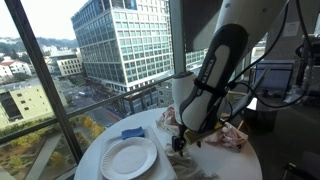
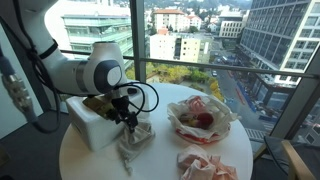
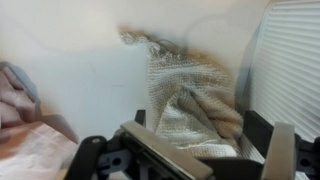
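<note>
**Exterior view, table by the window.** The claw (image 1: 180, 143) hung low over a round white table (image 1: 152, 122), at the end of the black-and-white arm. The arm hid most of the claw here, so its opening could not be read from this angle. A crumpled cloth (image 1: 183, 153) lay on the table just below it. An empty paper plate (image 1: 128, 157) sat near the cloth, toward the glass, with a small blue item (image 1: 133, 133) just beyond the plate. A pink paper bundle (image 1: 226, 136) lay on the far side of the arm.

**Exterior view, from across the table.** The claw (image 2: 130, 128) pointed down in front of a white box (image 2: 92, 124). The cloth (image 2: 133, 146) lay bunched directly under the fingertips, beside the box. Contact could not be confirmed. A bowl lined with pink paper (image 2: 200, 118) stood well apart from the claw. A second pink wad (image 2: 205, 165) lay near the table (image 2: 165, 150) edge.

**Wrist view.** The claw (image 3: 188, 150) had its jaws spread wide, one finger at each lower corner. Nothing was clamped between them. The cloth (image 3: 190, 95), a pale waffle weave, lay on the table in line with the gap and slightly ahead of it. The ribbed side of the white box (image 3: 295, 60) was just beside the cloth. Pink paper (image 3: 20, 120) showed at the opposite edge.
</note>
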You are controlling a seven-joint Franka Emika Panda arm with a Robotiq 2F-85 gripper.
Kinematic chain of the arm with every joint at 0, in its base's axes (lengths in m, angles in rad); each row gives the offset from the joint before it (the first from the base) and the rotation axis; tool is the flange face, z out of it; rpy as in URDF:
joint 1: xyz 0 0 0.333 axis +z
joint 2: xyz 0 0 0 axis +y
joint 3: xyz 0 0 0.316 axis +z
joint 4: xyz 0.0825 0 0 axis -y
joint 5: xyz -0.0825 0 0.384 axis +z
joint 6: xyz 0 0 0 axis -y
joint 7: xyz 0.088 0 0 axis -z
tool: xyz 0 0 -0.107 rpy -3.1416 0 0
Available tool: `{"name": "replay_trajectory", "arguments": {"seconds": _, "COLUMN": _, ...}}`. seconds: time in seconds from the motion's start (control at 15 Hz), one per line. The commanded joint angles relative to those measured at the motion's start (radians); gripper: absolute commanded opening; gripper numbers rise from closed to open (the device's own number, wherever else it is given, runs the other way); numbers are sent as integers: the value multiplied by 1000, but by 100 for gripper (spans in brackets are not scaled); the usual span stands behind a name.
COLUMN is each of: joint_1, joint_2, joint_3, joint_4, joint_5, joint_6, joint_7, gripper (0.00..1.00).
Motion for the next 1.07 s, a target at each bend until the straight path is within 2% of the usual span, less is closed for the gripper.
{"name": "replay_trajectory", "arguments": {"seconds": 0.0, "joint_1": -144, "joint_2": 85, "joint_3": 98, "joint_4": 92, "joint_5": -37, "joint_6": -26, "joint_7": -210, "gripper": 100}}
{"name": "replay_trajectory", "arguments": {"seconds": 0.2, "joint_1": -203, "joint_2": 151, "joint_3": 139, "joint_4": 152, "joint_5": -79, "joint_6": -23, "joint_7": -353, "gripper": 100}}
{"name": "replay_trajectory", "arguments": {"seconds": 0.33, "joint_1": -211, "joint_2": 200, "joint_3": 147, "joint_4": 193, "joint_5": -120, "joint_6": -18, "joint_7": -417, "gripper": 100}}
{"name": "replay_trajectory", "arguments": {"seconds": 0.6, "joint_1": -188, "joint_2": 272, "joint_3": 131, "joint_4": 263, "joint_5": -225, "joint_6": -16, "joint_7": -502, "gripper": 100}}
{"name": "replay_trajectory", "arguments": {"seconds": 1.0, "joint_1": -154, "joint_2": 352, "joint_3": 109, "joint_4": 355, "joint_5": -328, "joint_6": -10, "joint_7": -522, "gripper": 100}}
